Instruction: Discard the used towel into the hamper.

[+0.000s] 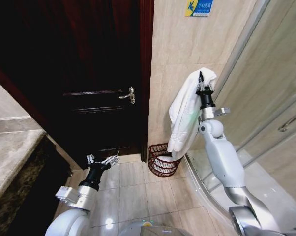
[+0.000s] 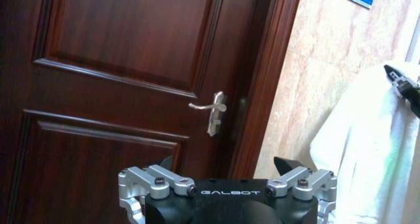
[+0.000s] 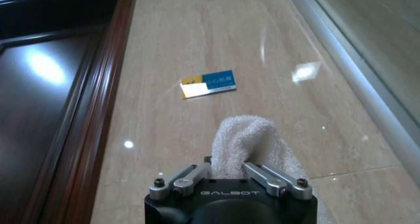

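The right gripper (image 1: 201, 81), raised high against the tiled wall (image 1: 170, 59), pinches the white towel (image 1: 183, 115), which drapes straight down from it. The hamper (image 1: 160, 161) sits on the floor directly below, under the towel's hanging end. The left gripper (image 1: 103, 160) waits low, fingers spread, near the door (image 1: 89, 73).

Right pincer (image 1: 201, 80) raised high, clamped shut; left pincer (image 1: 103, 161) low, fingers spread.

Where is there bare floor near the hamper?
Beige floor tiles lie free between the dark wooden door and the reddish-brown woven hamper. The hamper's corner is crowded: the right hand holds the white towel above it.
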Robot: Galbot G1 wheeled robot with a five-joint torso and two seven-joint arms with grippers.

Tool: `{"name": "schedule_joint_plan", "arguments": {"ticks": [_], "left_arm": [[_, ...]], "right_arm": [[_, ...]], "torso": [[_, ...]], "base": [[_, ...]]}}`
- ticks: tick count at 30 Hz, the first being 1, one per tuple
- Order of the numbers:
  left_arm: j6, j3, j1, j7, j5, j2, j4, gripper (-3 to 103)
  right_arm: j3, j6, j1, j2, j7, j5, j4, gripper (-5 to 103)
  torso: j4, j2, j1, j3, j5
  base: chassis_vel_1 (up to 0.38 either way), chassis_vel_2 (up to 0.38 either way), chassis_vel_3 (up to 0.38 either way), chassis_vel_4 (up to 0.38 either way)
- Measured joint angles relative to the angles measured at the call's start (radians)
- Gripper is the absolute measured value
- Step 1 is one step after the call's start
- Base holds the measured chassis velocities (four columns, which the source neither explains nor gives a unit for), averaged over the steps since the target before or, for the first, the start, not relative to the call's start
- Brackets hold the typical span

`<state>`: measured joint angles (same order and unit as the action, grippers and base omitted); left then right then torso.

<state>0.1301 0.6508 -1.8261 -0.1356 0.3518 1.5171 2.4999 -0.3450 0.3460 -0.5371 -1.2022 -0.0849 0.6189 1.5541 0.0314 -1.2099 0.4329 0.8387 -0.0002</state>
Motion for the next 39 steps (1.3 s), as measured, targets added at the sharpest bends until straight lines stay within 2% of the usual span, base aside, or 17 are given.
{"name": "schedule_joint_plan", "arguments": {"ticks": [7, 21, 39], "left_arm": [[0.0, 0.0, 0.0, 0.0, 0.0, 0.0, 0.0, 100], [0.0, 0.0, 0.0, 0.0, 0.0, 0.0, 0.0, 100], [0.0, 0.0, 0.0, 0.0, 0.0, 0.0, 0.0, 100]], "right_arm": [[0.006, 0.008, -0.02, -0.002, -0.007, -0.004, 0.0, 8], [-0.049, 0.021, -0.107, 0.008, -0.008, -0.019, 0.036, 8], [-0.047, 0.063, -0.136, -0.01, -0.037, -0.038, -0.019, 8]], "torso": [[-0.0002, 0.0, 0.0, 0.0, 0.0001], [-0.0003, 0.0, 0.0, 0.0, 0.0004], [-0.0002, 0.0, 0.0, 0.0, 0.0002]], "base": [[0.0, 0.0, 0.0, 0.0], [0.0, 0.0, 0.0, 0.0], [0.0, 0.0, 0.0, 0.0]]}}
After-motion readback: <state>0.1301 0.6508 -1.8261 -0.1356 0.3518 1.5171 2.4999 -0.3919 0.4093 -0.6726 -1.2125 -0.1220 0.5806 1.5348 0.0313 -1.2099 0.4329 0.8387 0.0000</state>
